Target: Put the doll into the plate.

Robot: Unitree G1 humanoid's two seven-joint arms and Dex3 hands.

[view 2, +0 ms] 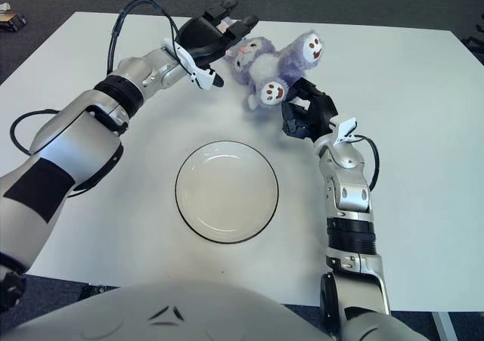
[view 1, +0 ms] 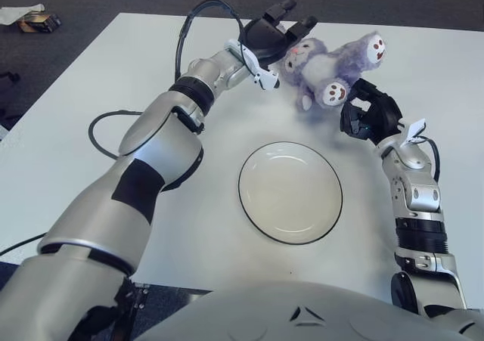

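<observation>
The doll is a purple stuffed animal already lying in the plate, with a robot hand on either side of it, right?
Not quite. The doll lies on the white table beyond the plate, which holds nothing, as the left eye view shows. The left hand and right hand do flank it.
</observation>
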